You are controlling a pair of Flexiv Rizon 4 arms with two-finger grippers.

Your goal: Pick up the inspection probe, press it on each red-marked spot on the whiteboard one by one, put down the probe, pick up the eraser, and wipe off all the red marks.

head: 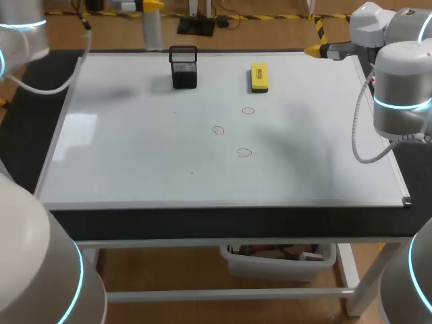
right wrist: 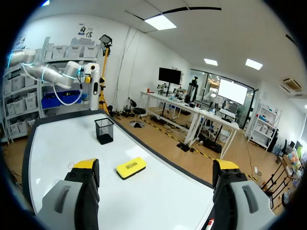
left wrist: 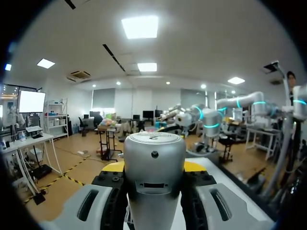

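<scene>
Whiteboard (head: 135, 148): lies flat over the table top. It stretches out under and ahead of the right gripper's fingers.
Right arm (head: 398, 88): comes in at the far right corner of the board.
Left arm (head: 20, 34): comes in at the far left corner.
Right gripper (right wrist: 156, 165): fingers spread wide with nothing between them, hanging above the board and touching nothing. In the head view its yellow tip shows at the board's far right corner.
Left gripper (left wrist: 153, 166): fingers closed against both sides of the inspection probe, with a yellow tip showing past the probe on each side.
Inspection probe (left wrist: 154, 187): a silver cylinder with a rounded cap. It is clamped between the left fingers and stands upright, crosswise to them.
Mesh pen holder (head: 183, 67): black and upright on the board. It stands well ahead of the right fingers and beyond the eraser.
Eraser (head: 259, 77): yellow with a dark base, lying flat on the board. It is ahead of the open right fingers, nearer one of them, and apart from both.
Red marks (head: 218, 130): three small circles near the middle of the board. One shows just beside a right fingertip (right wrist: 86, 164).
</scene>
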